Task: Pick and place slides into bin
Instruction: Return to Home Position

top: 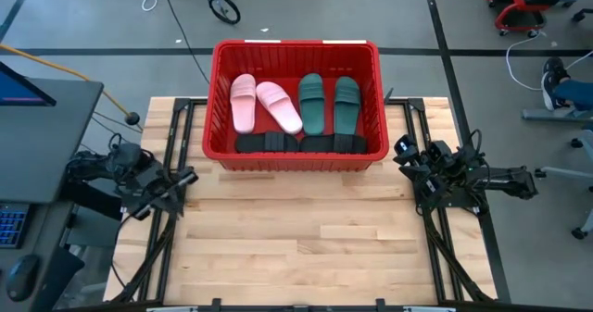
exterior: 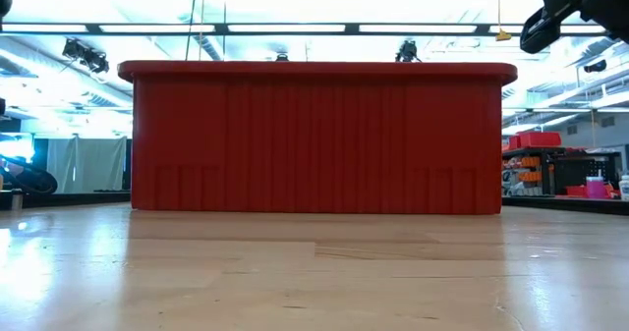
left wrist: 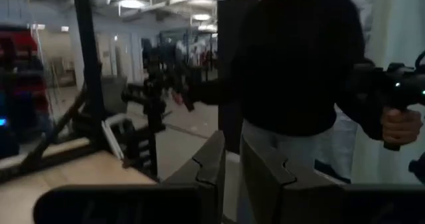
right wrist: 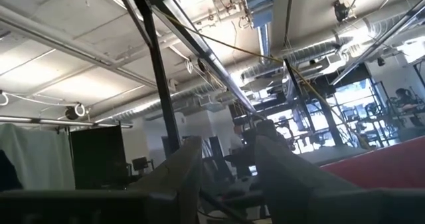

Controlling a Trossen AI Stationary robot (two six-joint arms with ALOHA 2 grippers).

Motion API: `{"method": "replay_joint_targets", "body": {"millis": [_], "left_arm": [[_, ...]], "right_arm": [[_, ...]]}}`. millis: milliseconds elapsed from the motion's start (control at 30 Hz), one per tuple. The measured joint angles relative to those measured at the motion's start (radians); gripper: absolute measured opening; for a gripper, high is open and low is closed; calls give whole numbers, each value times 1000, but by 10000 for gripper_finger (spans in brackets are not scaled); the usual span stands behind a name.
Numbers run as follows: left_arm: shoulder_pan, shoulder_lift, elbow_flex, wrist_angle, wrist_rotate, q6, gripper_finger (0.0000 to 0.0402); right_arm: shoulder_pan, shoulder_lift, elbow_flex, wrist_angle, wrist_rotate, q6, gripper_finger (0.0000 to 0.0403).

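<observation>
The red bin (top: 295, 156) stands at the table's far middle and fills the low view (exterior: 314, 139). Inside it lie two pale pink slides (top: 244, 102) (top: 280, 106), two dark green slides (top: 311, 102) (top: 346, 104), and two black slides (top: 267, 143) (top: 334, 143) along its near wall. My left gripper (top: 189, 177) (left wrist: 232, 167) hovers at the table's left edge, shut and empty. My right gripper (top: 401, 149) (right wrist: 228, 161) hovers at the right edge beside the bin's near right corner, a little open and empty.
Bare wooden tabletop (top: 296, 238) stretches from the bin to the near edge. A person in a dark top (left wrist: 299, 64) stands beyond the table's near side, one hand (left wrist: 398, 125) on a dark device. Black frame rails (top: 167, 219) run along both table sides.
</observation>
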Motion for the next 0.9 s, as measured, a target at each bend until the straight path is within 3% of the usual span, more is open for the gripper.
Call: {"method": "replay_joint_targets", "body": {"millis": [300, 533, 900], "left_arm": [[0, -1, -87, 44, -22, 82, 53], [1, 0, -214, 237, -99, 26, 62], [1, 0, -214, 105, -100, 47, 49]], "right_arm": [[0, 0, 0, -3, 0, -3, 146], [-1, 0, 1, -4, 52, -427, 146], [-1, 0, 1, -6, 52, -444, 146]]}}
